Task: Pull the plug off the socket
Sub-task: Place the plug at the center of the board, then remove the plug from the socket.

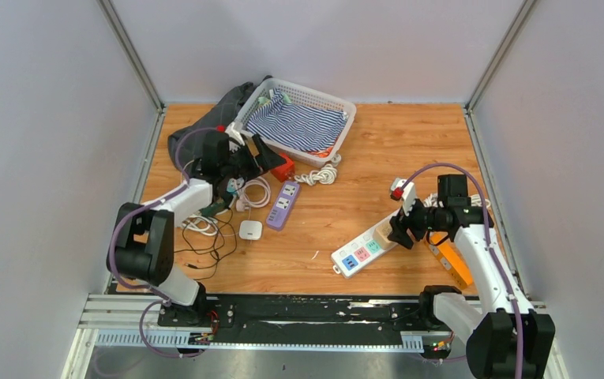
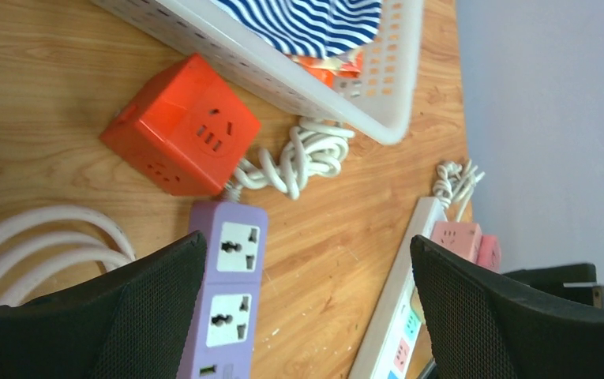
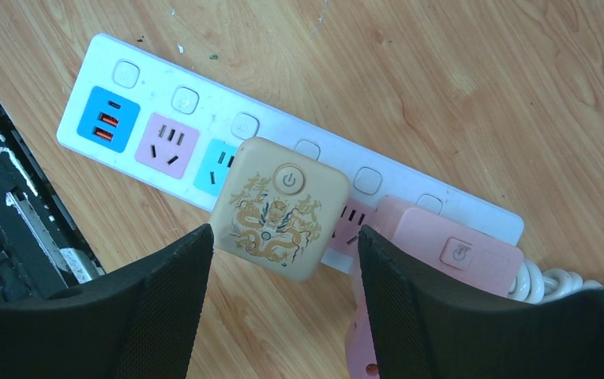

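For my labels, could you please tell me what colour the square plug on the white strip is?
Cream plug with gold dragons; right wrist view.

Tabletop (image 3: 480,71) matt grained wood; white power strip (image 3: 215,110) and centre-frame beige plug (image 3: 279,207) smooth satin plastic, the plug gilt-printed; orange cube socket (image 2: 180,126), upper left, semi-gloss plastic; basket (image 2: 377,71) perforated plastic, holding striped cloth (image 2: 306,20).

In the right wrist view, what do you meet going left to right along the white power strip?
Blue USB panel → pink socket → teal socket, partly covered → beige dragon-print plug → pink plug.
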Controlling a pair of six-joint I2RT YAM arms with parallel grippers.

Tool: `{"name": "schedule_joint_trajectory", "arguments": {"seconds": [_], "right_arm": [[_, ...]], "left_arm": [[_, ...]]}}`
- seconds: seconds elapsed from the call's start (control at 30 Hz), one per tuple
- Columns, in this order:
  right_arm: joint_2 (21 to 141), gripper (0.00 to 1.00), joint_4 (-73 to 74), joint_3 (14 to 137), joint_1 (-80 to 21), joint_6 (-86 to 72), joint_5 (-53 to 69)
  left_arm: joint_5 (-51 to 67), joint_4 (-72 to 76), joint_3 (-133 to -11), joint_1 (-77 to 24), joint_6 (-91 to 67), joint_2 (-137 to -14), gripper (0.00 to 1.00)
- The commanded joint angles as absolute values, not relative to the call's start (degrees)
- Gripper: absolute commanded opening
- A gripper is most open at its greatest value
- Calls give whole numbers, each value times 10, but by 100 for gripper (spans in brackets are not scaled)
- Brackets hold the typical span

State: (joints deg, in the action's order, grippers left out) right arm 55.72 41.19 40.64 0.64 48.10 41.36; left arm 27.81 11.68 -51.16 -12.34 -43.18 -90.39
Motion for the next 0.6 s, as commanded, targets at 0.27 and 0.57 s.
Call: {"name": "schedule_joint_trajectory", "arguments": {"seconds": [0.27,0.57], "right_arm": [[535,70,443,397,13,508,430],[522,70,444,396,13,511,433]], "left_arm": [[358,211,-421,-188,-308,-755,100],[341,211,-392,-349,-126,-589,100]]}}
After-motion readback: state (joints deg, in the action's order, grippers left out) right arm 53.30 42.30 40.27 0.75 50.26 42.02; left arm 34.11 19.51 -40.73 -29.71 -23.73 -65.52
